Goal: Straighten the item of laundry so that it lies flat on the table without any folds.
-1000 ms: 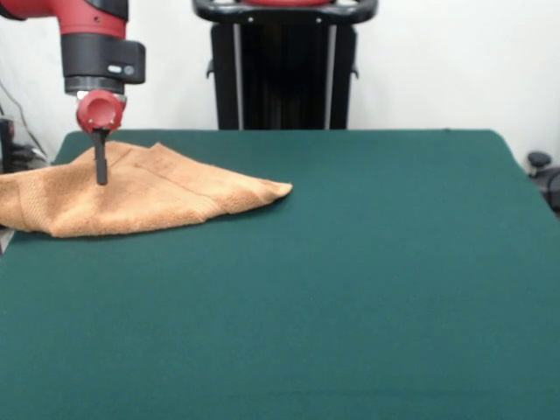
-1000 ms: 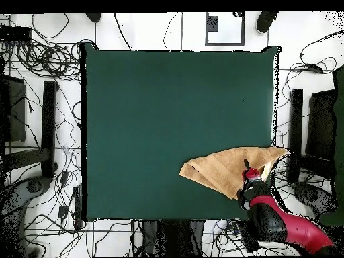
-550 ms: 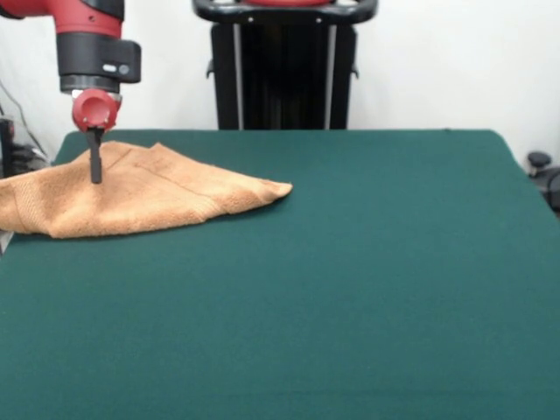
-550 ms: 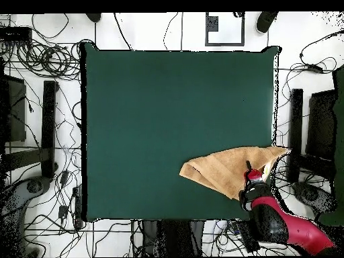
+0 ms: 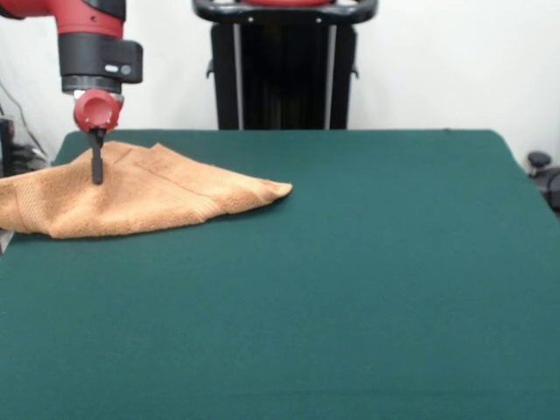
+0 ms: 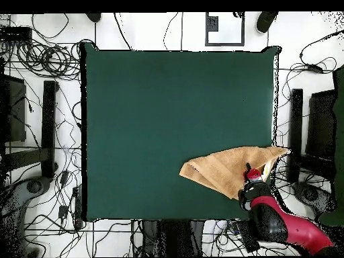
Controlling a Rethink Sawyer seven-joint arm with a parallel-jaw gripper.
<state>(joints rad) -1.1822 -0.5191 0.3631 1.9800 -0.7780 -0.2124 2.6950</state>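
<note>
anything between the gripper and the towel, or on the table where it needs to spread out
Nothing visible. The black-tipped gripper hangs directly over the folded orange-tan terry towel with no object between them. The dark green felt table beside the towel is bare; one towel end overhangs the table edge.

Pretty clearly a robotics lab: tangled cables (image 6: pixel 40 57) are strewn all over the white floor (image 6: pixel 168 30) around a table (image 5: pixel 367 280) covered in green cloth, black stands (image 6: pixel 48 127) are set up beside it, and a black equipment rack (image 5: pixel 284 66) is parked against a bare white wall (image 5: pixel 446 61).
</note>
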